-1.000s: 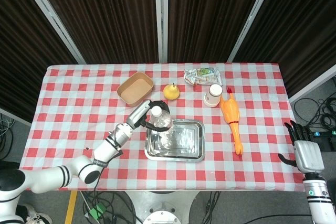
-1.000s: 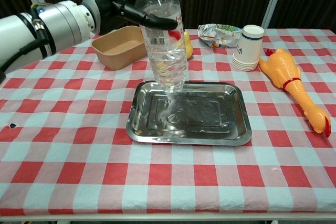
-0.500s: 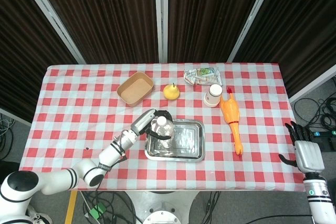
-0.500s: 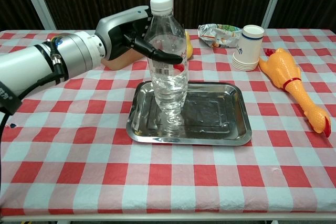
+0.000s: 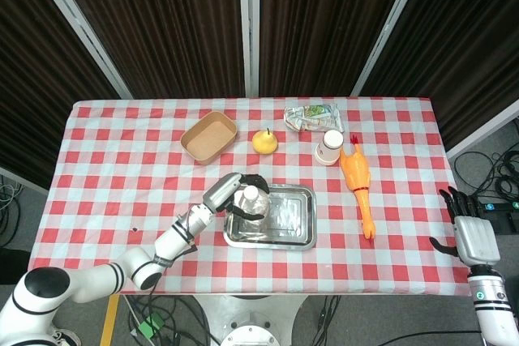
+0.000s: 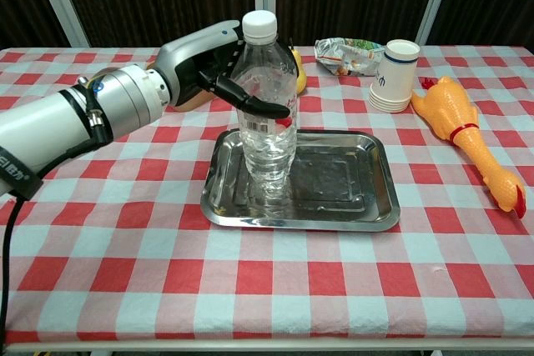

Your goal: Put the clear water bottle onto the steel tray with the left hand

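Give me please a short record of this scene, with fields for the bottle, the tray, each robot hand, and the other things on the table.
bottle: clear water bottle upright, white cap on, base on the left part of the tray
tray: steel tray near the front middle of the checkered table
left robot hand: left hand wraps its fingers around the bottle's upper half
right robot hand: right hand off the table's right edge, fingers apart, holds nothing
other things: brown bowl, yellow pear, snack bag, paper cups, rubber chicken
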`<action>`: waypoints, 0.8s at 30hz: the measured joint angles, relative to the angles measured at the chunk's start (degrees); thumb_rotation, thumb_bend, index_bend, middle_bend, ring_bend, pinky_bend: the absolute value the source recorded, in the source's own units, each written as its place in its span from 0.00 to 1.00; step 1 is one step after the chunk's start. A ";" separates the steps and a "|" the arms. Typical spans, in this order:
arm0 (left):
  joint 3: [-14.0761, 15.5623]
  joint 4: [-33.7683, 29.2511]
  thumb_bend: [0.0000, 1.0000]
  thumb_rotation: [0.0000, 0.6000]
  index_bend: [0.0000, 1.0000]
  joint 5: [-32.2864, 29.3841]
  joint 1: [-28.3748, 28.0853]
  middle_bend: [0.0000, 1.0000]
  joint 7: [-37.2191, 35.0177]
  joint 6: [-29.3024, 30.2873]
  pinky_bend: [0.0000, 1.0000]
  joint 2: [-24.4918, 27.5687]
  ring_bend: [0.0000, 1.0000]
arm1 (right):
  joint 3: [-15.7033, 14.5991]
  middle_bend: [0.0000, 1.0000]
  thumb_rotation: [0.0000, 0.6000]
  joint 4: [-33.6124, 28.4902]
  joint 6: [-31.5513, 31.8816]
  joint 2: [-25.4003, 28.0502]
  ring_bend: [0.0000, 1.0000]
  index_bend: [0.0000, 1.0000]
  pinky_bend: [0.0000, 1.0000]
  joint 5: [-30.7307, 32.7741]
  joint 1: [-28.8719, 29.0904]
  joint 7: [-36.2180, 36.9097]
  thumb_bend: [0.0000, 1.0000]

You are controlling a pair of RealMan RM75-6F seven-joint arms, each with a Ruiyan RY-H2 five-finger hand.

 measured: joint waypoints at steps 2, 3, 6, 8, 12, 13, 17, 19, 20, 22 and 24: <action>0.14 0.03 0.09 1.00 0.33 0.14 0.01 0.45 -0.22 -0.01 0.38 0.13 0.35 | 0.01 0.00 1.00 -0.12 -0.03 0.03 0.00 0.00 0.00 0.00 0.04 -0.04 0.11; 0.16 -0.01 0.08 1.00 0.29 0.20 0.01 0.42 -0.51 0.01 0.36 0.20 0.33 | 0.01 0.00 1.00 -0.17 -0.05 0.04 0.00 0.00 0.00 0.00 0.05 -0.08 0.11; -0.05 -0.15 0.04 1.00 0.23 0.28 -0.07 0.34 -1.49 0.24 0.30 0.41 0.25 | -0.02 0.00 1.00 -0.23 -0.13 0.07 0.00 0.00 0.00 0.06 0.05 -0.14 0.11; -0.50 -0.26 0.02 1.00 0.21 0.20 -0.15 0.32 -1.77 0.53 0.28 0.58 0.24 | 0.00 0.00 1.00 -0.24 -0.13 0.10 0.00 0.00 0.00 0.11 0.03 -0.04 0.11; -1.75 -2.02 0.00 1.00 0.20 -0.06 -0.39 0.29 -2.10 1.10 0.25 2.16 0.22 | -0.07 0.00 1.00 0.03 0.00 0.14 0.00 0.00 0.00 0.09 -0.14 0.44 0.11; -2.06 -2.68 0.00 1.00 0.20 -0.11 -0.44 0.29 -2.03 1.25 0.25 2.68 0.22 | -0.06 0.00 1.00 0.11 0.01 0.15 0.00 0.00 0.00 0.08 -0.14 0.57 0.11; -3.59 -7.00 0.00 1.00 0.20 -0.75 -0.63 0.29 -1.77 1.38 0.24 5.68 0.21 | 0.09 0.00 1.00 0.01 0.04 0.22 0.00 0.00 0.00 0.15 -0.09 0.66 0.11; -4.72 -10.45 0.00 1.00 0.20 -1.48 -0.70 0.29 -1.56 1.16 0.24 7.99 0.21 | 0.11 0.00 1.00 -0.08 0.15 0.26 0.00 0.00 0.00 0.13 -0.11 0.59 0.11; -5.27 -12.12 0.00 1.00 0.20 -1.78 -0.72 0.29 -1.33 1.09 0.24 9.19 0.21 | 0.10 0.00 1.00 -0.17 0.20 0.29 0.00 0.00 0.00 0.11 -0.14 0.57 0.11; -6.76 -16.29 0.00 1.00 0.20 -2.59 -0.71 0.29 -0.58 1.01 0.24 12.44 0.21 | 0.06 0.00 1.00 -0.24 0.29 0.33 0.00 0.00 0.00 0.06 -0.20 0.59 0.11; -8.70 -20.22 0.00 1.00 0.20 -3.72 -0.57 0.29 0.64 1.13 0.24 16.17 0.21 | 0.00 0.00 1.00 -0.29 0.36 0.34 0.00 0.00 0.00 -0.07 -0.23 0.63 0.11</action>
